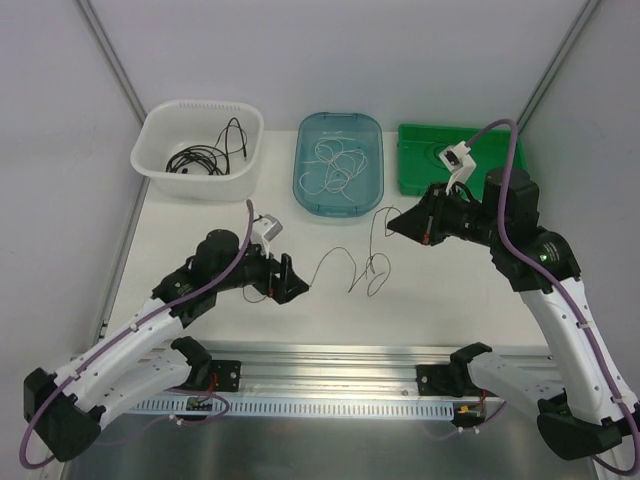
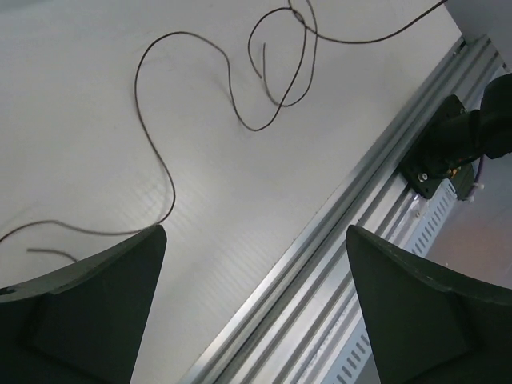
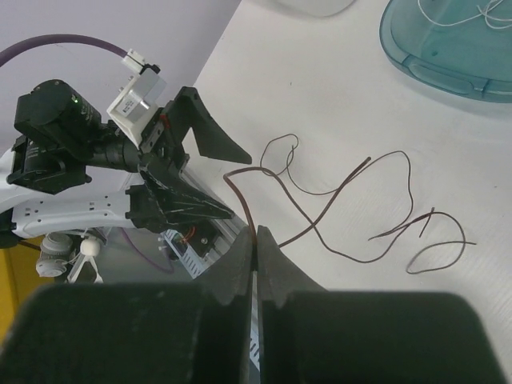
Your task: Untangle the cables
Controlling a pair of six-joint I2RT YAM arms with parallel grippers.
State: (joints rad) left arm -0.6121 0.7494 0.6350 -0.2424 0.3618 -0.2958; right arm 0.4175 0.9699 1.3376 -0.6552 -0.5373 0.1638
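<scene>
Four lots of cable in the top view: black cables (image 1: 200,158) in the white basket (image 1: 195,188), white cables (image 1: 335,165) in the blue tray (image 1: 300,172), a thin dark one in the green tray, and thin brown wires (image 1: 370,268) loose on the table (image 1: 470,300) between the arms. The green tray (image 1: 420,150) is at the right, partly behind the arm. The left gripper (image 1: 295,280) is well above the table by the wires' left end with its jaws spread. The right gripper (image 1: 392,225) is raised over the right end, and a strand rises to its tip.

Left wrist: fingers (image 2: 104,296) wide apart, nothing between them. One brown strand curves across the table and passes just beside the left fingertip without being pinched. A short loose end lies near it.

Right wrist: jaws pressed together on a brown wire right at the tip. The strand arcs away to the left. Beyond it the other strands cross each other on the table. There are at least two, but I can't tell the exact count.

Handling, judged:
- The wires look very light and soft, but they hold their curl.
- They are thin enough to slip out of flat pads.
- Pulling one would likely drag the whole tangle.
- The best hold is near a free end or just beside a crossing, squarely in the pads.
- Pull slowly, away from the other arm's pinch.
</scene>
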